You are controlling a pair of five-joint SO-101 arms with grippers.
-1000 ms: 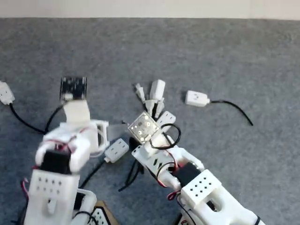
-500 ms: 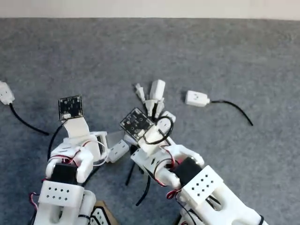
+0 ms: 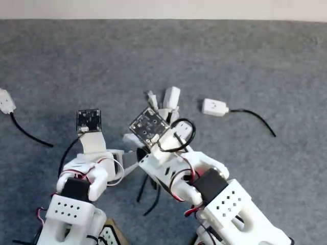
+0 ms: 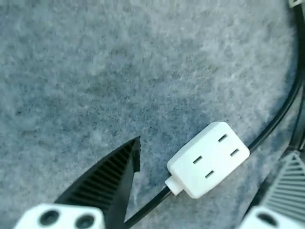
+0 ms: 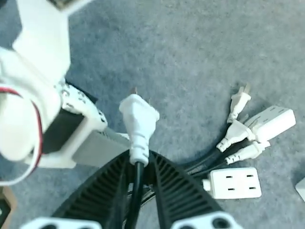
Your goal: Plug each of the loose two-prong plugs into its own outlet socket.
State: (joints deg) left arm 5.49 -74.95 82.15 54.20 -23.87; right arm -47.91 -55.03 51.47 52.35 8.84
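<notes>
A white two-prong plug [image 5: 138, 117] is pinched in my right gripper [image 5: 140, 160], prongs pointing away and its black cord running back between the fingers. In the high view the plug [image 3: 127, 137] hangs well above the carpet at the centre, close to my left gripper [image 3: 120, 158]. My left gripper [image 4: 214, 152] is open and low over the carpet, straddling a white outlet socket [image 4: 208, 160] that lies face up on its black cord. The black finger [image 4: 116, 174] stands apart from the socket.
Loose plugs [image 5: 237, 102] and two more sockets [image 5: 236, 183] [image 5: 272, 121] lie tangled beyond the right gripper. Another socket [image 3: 214, 106] with a black cord lies to the right, and one [image 3: 5, 100] sits at the left edge. Grey carpet [image 3: 255, 56] covers the table.
My right arm has lifted the plug higher. The left arm has come down over the socket, which its gripper now hides in the high view.
</notes>
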